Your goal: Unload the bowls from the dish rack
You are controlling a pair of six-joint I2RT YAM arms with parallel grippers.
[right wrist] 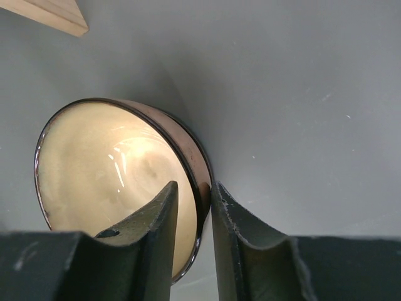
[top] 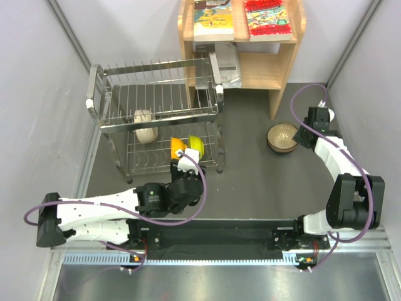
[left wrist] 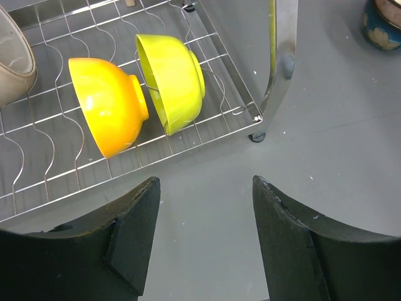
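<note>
Glossy orange bowl, yel-green bowl — round, smooth, on shiny wire rack

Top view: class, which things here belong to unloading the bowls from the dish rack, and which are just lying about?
Job: shiny steel-wire dish rack; orange round bowl; yellow-green round bowl; cream-white round bowl; pinkish-brown bowl with pale inside.
Lying about: wooden bookshelf; yellow book; red book.
</note>
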